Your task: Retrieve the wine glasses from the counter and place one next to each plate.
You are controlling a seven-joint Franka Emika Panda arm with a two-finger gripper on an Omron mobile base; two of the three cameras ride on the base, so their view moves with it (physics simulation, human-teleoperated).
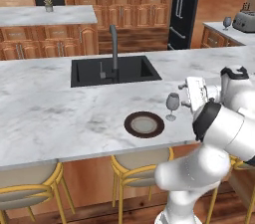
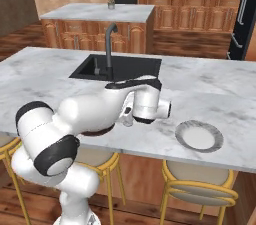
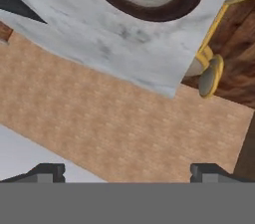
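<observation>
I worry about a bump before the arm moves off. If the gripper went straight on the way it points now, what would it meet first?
Probably nothing close. In the hand view the open gripper points past the island edge toward the tan wall beyond; the brown plate lies off to the side of that line. Depth is hard to judge.

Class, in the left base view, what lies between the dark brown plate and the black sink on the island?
Bare marble: nothing stands between the dark brown plate and the black sink in the left base view.

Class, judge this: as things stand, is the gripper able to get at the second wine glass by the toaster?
Probably not. That wine glass stands on the far counter beside the toaster, well beyond the arm.
</observation>
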